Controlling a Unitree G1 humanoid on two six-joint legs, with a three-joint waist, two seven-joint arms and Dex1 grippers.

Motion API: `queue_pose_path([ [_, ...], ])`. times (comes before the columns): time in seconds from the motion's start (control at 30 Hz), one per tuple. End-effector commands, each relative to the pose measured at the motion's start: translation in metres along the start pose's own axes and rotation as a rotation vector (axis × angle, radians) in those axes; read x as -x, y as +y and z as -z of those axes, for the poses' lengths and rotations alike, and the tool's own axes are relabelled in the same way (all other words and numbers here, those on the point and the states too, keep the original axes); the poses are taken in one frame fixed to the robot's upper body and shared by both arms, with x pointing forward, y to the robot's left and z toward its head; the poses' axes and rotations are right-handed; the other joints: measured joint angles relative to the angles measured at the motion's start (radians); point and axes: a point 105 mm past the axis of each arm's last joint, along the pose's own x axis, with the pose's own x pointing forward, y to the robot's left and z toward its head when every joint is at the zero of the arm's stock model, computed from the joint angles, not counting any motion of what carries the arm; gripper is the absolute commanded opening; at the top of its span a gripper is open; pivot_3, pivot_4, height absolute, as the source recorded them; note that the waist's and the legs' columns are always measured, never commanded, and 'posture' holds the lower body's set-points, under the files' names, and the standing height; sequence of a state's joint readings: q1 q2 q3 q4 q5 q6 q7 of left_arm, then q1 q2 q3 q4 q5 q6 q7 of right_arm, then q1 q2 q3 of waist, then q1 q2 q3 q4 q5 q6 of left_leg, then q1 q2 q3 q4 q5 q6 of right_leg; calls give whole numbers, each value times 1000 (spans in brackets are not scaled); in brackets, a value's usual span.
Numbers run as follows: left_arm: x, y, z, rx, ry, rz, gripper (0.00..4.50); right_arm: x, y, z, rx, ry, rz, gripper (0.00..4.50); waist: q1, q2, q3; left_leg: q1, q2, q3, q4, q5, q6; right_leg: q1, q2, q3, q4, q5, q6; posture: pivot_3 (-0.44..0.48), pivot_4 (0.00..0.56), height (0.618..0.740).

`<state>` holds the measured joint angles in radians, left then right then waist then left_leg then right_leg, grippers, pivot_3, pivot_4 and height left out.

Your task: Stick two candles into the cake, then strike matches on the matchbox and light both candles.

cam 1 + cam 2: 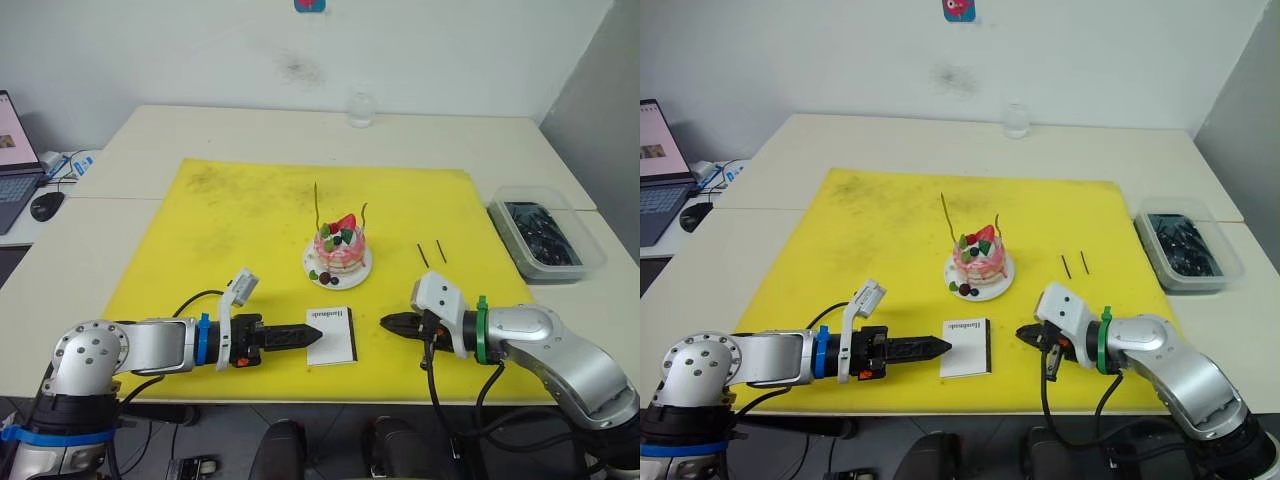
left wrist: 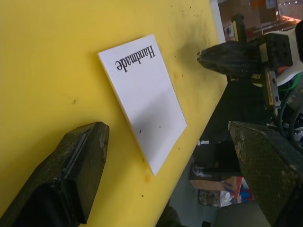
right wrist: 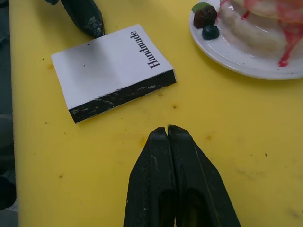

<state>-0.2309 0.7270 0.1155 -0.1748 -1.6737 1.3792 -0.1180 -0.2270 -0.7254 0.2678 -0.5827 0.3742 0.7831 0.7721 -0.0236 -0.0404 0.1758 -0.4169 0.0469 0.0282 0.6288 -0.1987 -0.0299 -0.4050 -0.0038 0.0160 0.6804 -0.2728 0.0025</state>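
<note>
1. Right gripper (image 1: 385, 322) has its fingers pressed together on nothing, low over the yellow mat (image 1: 200, 200) near the mat's front edge, pointing toward the matchbox (image 1: 332, 334).
2. Left gripper (image 1: 312, 336) has its jaws spread wide and empty; its tip sits at the matchbox's left edge, seemingly touching or just beside it.
3. Matchbox lies flat between the two grippers, at the mat's front edge, black striking strip (image 3: 124, 96) facing the right gripper.
4. Matches (image 1: 431, 252) lie side by side on the mat behind the right gripper, toward the right edge, long axes running front to back; the right arm is clearly nearer.
5. Both candles (image 1: 316, 207) already stand upright in the cake (image 1: 338, 250) at mid-mat, unlit. Gripping the matchbox looks next.
</note>
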Motion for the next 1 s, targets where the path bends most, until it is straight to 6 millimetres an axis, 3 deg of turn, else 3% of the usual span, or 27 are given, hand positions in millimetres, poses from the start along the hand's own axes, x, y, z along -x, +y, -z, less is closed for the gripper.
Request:
queue_pose_path([
  [0.03,-10,-10,1,10,3,47,4500,-4,2,-5,16,-3,-19,19,1,0,0,0,0,0,0,0,0,0,0,0,0,0,0,0,150,740],
  [0.43,-32,-14,7,25,23,61,4500,-23,2,3,-12,63,-32,19,7,0,0,0,-1,0,0,0,0,0,0,0,0,0,0,0,150,740],
  [1.0,-41,-4,11,24,28,30,4500,-35,10,-21,-9,-12,-74,19,22,0,0,0,-1,0,0,0,0,0,0,0,0,0,0,0,150,740],
])
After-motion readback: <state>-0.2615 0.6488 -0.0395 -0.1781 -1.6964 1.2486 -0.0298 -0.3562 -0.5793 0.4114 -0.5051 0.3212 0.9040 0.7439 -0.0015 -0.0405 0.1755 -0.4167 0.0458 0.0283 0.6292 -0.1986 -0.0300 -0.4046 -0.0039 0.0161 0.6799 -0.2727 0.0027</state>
